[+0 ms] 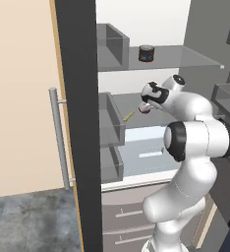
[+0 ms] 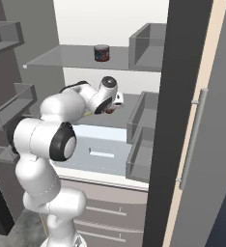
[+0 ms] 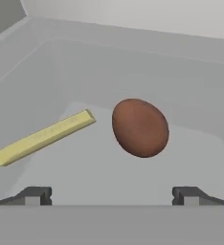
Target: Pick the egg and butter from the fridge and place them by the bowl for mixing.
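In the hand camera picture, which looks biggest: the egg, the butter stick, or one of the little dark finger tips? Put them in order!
1. Egg, the roundest and fullest.
2. Butter, longer than the egg but very thin.
3. Finger tip, smallest.

Egg (image 1: 144,109) in front of hand.

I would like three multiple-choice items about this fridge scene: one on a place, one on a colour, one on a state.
1. Where does the jar stand?
A. on the shelf above the hand
B. in a door bin
C. on the floor

2. What colour is the egg?
A. white
B. brown
C. blue

3. How is the hand now?
A. shut on the butter
B. shut on the egg
C. open, holding nothing

Answers:
1 A, both base views show the jar one shelf higher.
2 B, the hand view shows a brown egg beside the yellow butter.
3 C, the fingertips stand wide apart, short of both.
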{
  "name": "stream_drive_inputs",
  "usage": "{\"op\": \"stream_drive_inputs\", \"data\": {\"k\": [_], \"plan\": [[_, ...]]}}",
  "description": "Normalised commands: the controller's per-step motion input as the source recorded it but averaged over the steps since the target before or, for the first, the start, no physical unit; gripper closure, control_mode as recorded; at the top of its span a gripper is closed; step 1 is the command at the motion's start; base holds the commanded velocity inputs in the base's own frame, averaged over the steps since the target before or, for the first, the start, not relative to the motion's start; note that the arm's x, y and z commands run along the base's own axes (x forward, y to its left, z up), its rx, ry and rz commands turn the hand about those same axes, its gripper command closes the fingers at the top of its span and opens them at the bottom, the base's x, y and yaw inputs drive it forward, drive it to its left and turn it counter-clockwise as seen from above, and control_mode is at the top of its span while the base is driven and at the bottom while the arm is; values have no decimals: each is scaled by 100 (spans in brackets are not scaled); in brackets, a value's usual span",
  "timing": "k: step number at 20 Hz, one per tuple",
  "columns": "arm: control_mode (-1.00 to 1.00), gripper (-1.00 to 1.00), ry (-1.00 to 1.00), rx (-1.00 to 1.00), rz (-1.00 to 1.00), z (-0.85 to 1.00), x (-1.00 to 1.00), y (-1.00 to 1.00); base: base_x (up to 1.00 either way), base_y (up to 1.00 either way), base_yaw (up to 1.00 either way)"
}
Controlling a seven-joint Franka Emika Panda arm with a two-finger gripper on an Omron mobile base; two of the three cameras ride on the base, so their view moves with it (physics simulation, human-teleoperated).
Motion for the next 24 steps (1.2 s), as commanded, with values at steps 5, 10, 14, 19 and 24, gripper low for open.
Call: {"op": "stream_drive_inputs", "data": {"k": [5,10,14,19,24], "plan": [[-100,-100,0,-3,1,-16,26,1,0,0,0],[-100,-100,0,0,0,-16,32,2,0,0,0],[-100,-100,0,0,0,-15,39,1,0,0,0],[-100,-100,0,0,0,-15,38,0,0,0,0],[-100,-100,0,0,0,-20,19,0,0,0,0]]}}
